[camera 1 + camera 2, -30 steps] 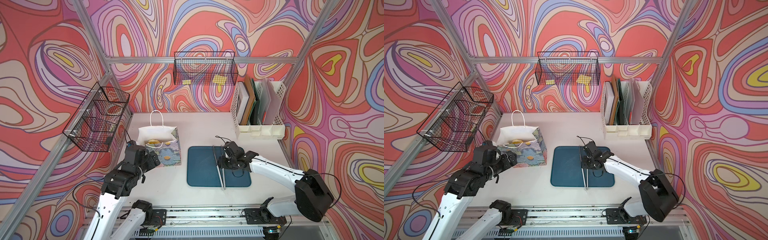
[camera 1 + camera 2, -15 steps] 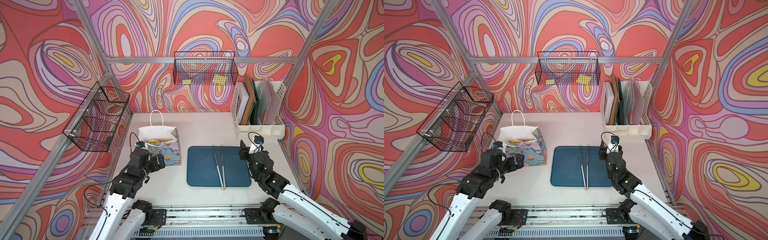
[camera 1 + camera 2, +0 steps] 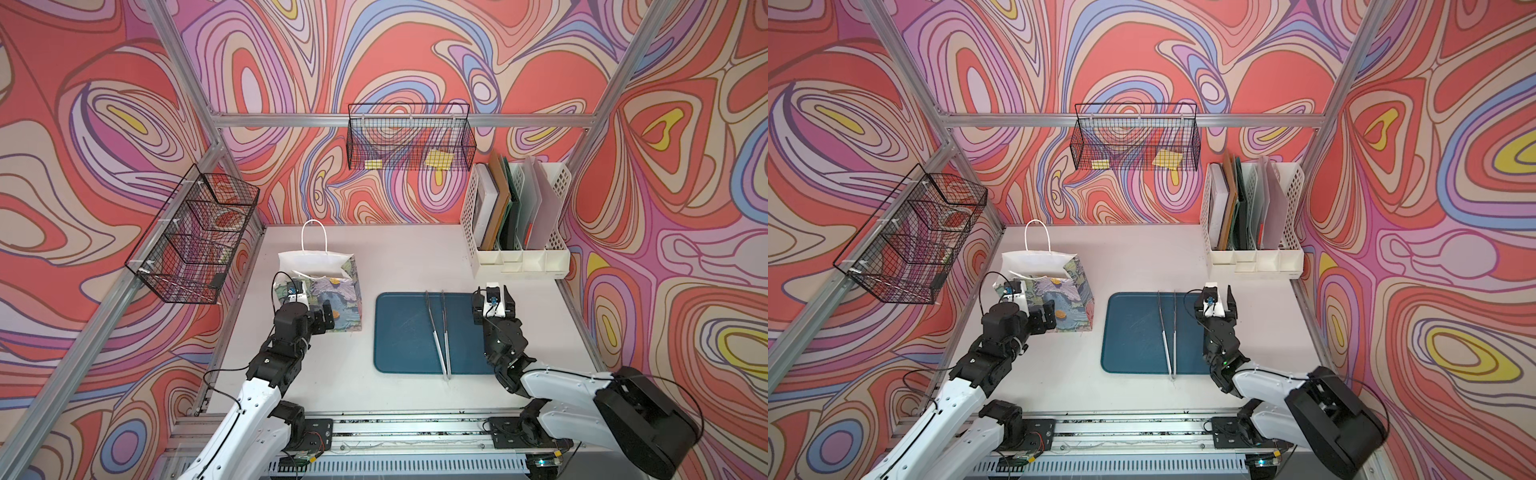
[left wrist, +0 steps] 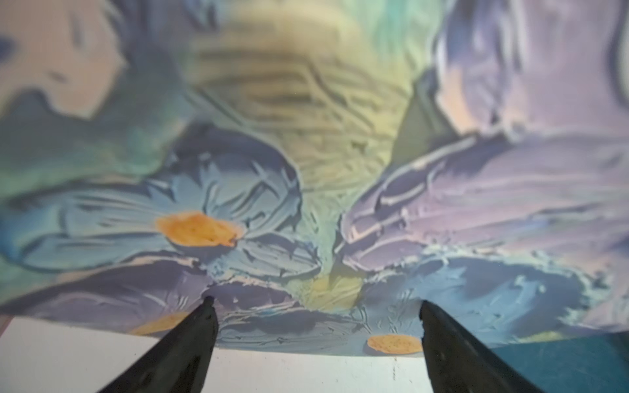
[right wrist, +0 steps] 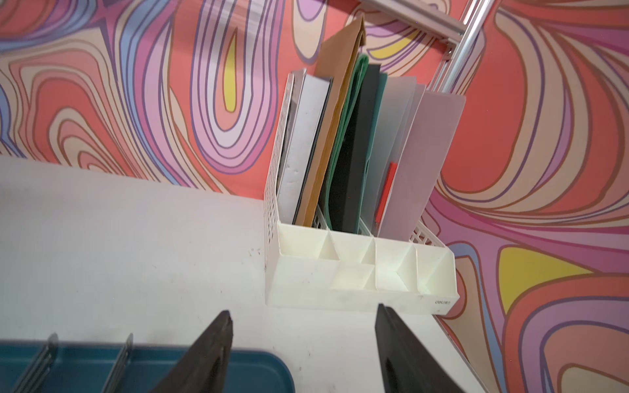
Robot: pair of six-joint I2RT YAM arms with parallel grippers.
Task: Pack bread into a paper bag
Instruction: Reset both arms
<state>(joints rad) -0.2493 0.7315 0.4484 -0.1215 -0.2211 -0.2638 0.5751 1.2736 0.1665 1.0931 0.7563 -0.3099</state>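
Observation:
The paper bag (image 3: pixel 338 297) (image 3: pixel 1069 297) stands upright at the table's left, with its flower print facing forward and a white cord handle at the back. The bread is hidden: none shows in any view. My left gripper (image 3: pixel 323 318) (image 3: pixel 1044 318) sits at the bag's front face and is open. In the left wrist view the flower print of the paper bag (image 4: pixel 306 153) fills the picture beyond the left gripper (image 4: pixel 316 303), with nothing between the fingers. My right gripper (image 3: pixel 492 291) (image 3: pixel 1214 291) (image 5: pixel 303 309) hovers open and empty at the tray's far right corner, pointing at the file rack.
Metal tongs (image 3: pixel 438 332) (image 3: pixel 1169 332) lie on a blue tray (image 3: pixel 399 332) (image 5: pixel 255 371) mid-table. A white file rack (image 3: pixel 519 232) (image 5: pixel 340 268) with folders stands at the back right. Black wire baskets hang on the back wall (image 3: pixel 409 141) and on the left wall (image 3: pixel 195 245).
My right arm left the tongs on the tray, swung back to the right and opened wider. My left gripper opened and moved in front of the bag. The bag is still open.

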